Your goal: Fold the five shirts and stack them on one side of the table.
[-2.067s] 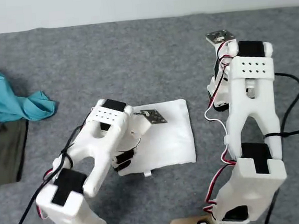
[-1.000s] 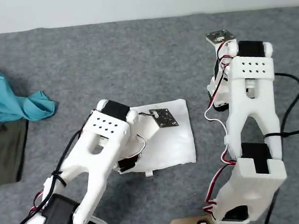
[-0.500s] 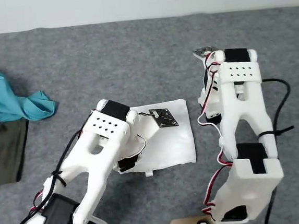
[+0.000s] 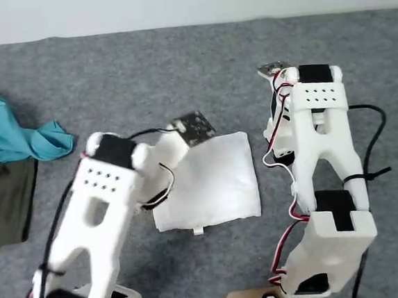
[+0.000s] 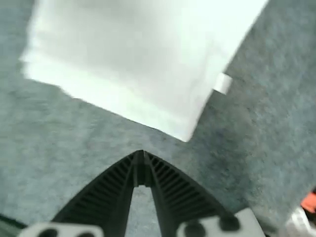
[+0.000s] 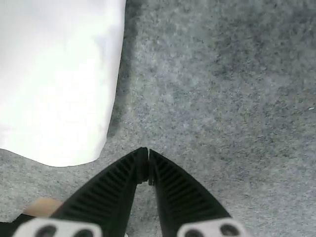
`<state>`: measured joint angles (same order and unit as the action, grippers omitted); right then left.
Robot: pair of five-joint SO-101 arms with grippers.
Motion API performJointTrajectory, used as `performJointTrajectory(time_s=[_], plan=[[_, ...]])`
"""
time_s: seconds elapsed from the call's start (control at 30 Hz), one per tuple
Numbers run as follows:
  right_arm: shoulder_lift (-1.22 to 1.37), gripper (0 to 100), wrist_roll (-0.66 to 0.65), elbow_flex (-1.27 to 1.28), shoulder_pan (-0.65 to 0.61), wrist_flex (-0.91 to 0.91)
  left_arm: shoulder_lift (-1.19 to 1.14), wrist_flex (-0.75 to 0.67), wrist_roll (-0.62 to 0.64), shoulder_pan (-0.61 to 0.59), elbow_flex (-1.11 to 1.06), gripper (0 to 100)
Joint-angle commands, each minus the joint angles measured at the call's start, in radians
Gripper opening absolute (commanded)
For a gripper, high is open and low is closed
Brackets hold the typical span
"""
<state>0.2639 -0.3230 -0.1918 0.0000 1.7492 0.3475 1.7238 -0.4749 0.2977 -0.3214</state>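
Note:
A folded white shirt [image 4: 215, 179] lies flat on the grey mat in the middle of the table. My left gripper [image 5: 141, 159] is shut and empty, hovering over bare mat just off the white shirt's [image 5: 138, 54] edge, near its small tag [image 5: 223, 83]. My right gripper [image 6: 147, 152] is also shut and empty, over the mat beside the white shirt's [image 6: 54, 74] other side. In the high view the left arm [image 4: 105, 192] stands at the shirt's left edge and the right arm [image 4: 319, 131] to its right. A crumpled teal shirt [image 4: 9, 134] and a dark shirt [image 4: 5, 201] lie at the far left.
Grey mat [image 4: 178, 74] covers the table up to a white wall at the back. Open mat lies behind the white shirt and between it and the teal shirt. The arms' bases stand at the front edge.
The left arm has lifted off the white shirt but is still at its left edge. The right arm shifted slightly left about half a second ago and has held still since.

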Motion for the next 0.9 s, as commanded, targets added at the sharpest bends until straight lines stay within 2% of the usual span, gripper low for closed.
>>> performJointTrajectory(time_s=[0.0, 0.27, 0.43, 0.63, 0.87], plan=[[-0.067, 0.9, 0.005, -0.008, -0.01, 0.019, 0.135, 0.029, 0.051, -0.078, 0.044, 0], [-0.054, 0.9, 0.006, -0.005, -0.019, 0.013, 0.304, 0.021, 0.123, -0.474, 0.039, 0], [0.002, 1.7, 0.035, -0.008, -0.102, -0.042, 0.338, 0.014, 0.135, -0.701, 0.028, 0], [0.044, 13.5, 0.18, -0.012, -0.242, -0.045, 0.339, 0.012, 0.127, -0.847, -0.059, 0], [0.097, 14.0, 0.216, -0.012, -0.302, -0.17, 0.339, -0.028, 0.129, -0.893, -0.117, 0]])
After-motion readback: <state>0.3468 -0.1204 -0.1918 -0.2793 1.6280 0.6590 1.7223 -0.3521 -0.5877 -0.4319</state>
